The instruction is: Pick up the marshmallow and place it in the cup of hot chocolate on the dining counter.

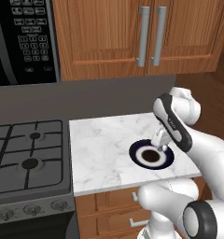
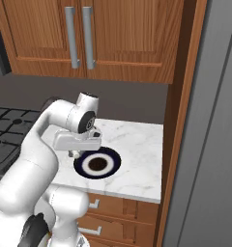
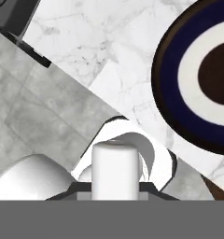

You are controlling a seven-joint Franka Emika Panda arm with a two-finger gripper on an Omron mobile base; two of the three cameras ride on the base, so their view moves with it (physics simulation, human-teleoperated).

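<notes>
Claw [image 1: 163, 147] pinching marshmallow [image 3: 115, 170], hovering at edge of dark blue plate [image 1: 166, 162] on white marble surface [image 1: 102, 154], stove [image 1: 27, 156] alongside

Plate [image 3: 193, 84] cut by right edge; claw [image 1: 162, 147] fingertips hidden behind hand.
</notes>
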